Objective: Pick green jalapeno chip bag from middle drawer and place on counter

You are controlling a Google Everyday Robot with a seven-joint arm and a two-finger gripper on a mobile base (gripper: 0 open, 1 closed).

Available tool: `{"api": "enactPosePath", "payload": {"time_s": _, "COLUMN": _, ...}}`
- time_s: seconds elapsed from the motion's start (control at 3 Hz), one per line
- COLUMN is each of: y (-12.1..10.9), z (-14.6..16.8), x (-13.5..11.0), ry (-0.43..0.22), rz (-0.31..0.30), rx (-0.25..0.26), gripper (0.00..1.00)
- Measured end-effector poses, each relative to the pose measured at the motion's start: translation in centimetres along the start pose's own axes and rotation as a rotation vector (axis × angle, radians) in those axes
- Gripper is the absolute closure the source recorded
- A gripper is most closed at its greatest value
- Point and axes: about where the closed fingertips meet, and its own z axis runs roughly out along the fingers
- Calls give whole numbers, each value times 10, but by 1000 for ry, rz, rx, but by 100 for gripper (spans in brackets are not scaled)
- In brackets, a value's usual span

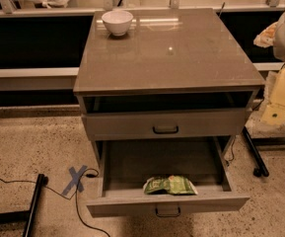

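Note:
The green jalapeno chip bag (170, 185) lies flat inside the middle drawer (132, 169), against its front edge, a little right of centre. The drawer is pulled fully out, and its narrow front panel carries a small black loop handle (167, 212). The counter (181, 58) is the glossy grey-brown top of the cabinet. My gripper (280, 100) is the white and pale yellow shape at the right edge of the camera view. It is beside the cabinet's right side above counter height, well away from the bag.
A white bowl (117, 21) stands at the counter's back left. The upper drawer with the taller front (165, 124) is shut. A blue tape cross (75, 177), black cables and a black stand leg (33, 201) are on the floor to the left. Another black leg (255, 157) is to the right.

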Motion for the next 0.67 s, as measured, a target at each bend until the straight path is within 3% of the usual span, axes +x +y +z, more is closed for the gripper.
{"api": "enactPosePath", "payload": {"time_s": 0.33, "y": 0, "z": 0, "x": 0, "ry": 0, "rz": 0, "rx": 0, "gripper": 0}}
{"api": "enactPosePath", "payload": {"time_s": 0.67, "y": -4, "z": -7, "x": -13, "ry": -8, "rz": -65, "rx": 11, "gripper": 0}}
